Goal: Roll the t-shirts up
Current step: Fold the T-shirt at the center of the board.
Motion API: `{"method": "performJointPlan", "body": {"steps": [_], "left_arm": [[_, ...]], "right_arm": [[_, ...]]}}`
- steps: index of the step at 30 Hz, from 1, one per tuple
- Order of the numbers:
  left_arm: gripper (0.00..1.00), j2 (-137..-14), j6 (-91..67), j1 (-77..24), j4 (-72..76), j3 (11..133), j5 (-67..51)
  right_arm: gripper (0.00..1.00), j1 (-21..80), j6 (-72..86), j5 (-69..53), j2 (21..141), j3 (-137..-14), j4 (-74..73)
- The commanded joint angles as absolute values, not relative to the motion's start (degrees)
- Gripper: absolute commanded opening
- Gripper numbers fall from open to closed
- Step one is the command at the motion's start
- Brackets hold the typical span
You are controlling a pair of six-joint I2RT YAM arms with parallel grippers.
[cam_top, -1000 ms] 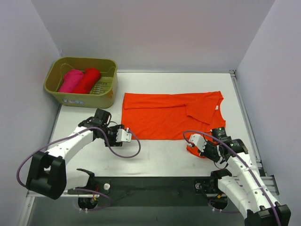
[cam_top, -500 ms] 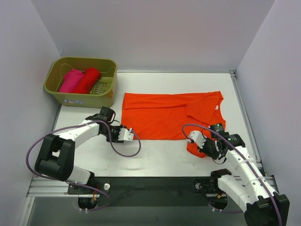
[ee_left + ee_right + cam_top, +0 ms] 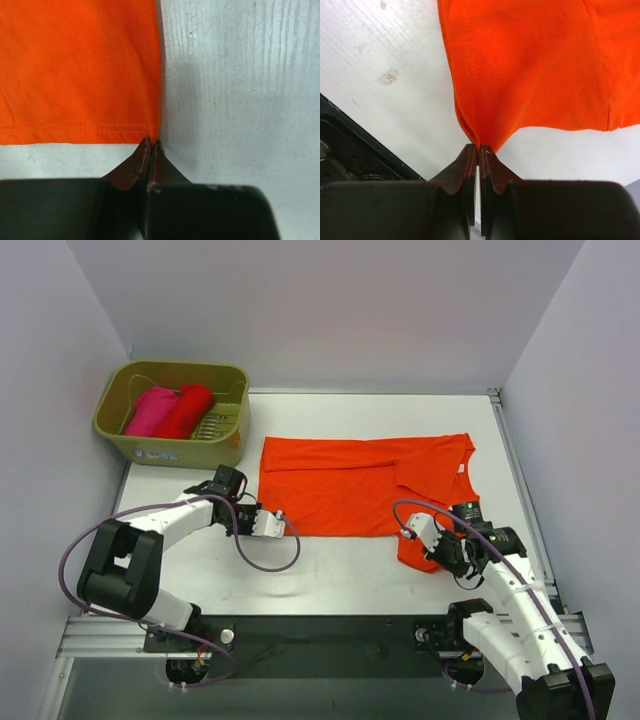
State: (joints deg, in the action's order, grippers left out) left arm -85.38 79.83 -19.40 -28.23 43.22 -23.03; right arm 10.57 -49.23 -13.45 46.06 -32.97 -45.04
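Jaws tight on orange t-shirt (image 3: pixel 340 495); basket (image 3: pixel 170 448) apart

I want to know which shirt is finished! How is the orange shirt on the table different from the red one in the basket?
The orange t-shirt lies spread flat on the table; the red t-shirt is rolled into a bundle in the basket. The orange one is brighter, the red one deeper. The left gripper and right gripper pinch the orange one's near edge; no gripper touches the red one. Both are plain soft cloth.
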Motion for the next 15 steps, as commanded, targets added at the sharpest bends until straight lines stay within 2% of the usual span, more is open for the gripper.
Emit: {"method": "performJointPlan", "body": {"steps": [1,8,15], "left_arm": [[0.0,-82.4,80.4,-19.6,-31.7,43.9,-24.3],[0.0,-81.4,77.3,-19.6,-33.2,45.2,-24.0],[0.0,-82.7,70.5,-19.3,-31.1,49.7,-23.8]], "right_arm": [[0.0,6.4,-46.1,-13.5,47.0,-37.3,-47.1],[0.0,-2.8,-46.7,-16.6,49.7,-43.3,-46.7],[0.0,-4.0,-46.9,-16.0,54.8,-51.4,-44.0]]}}
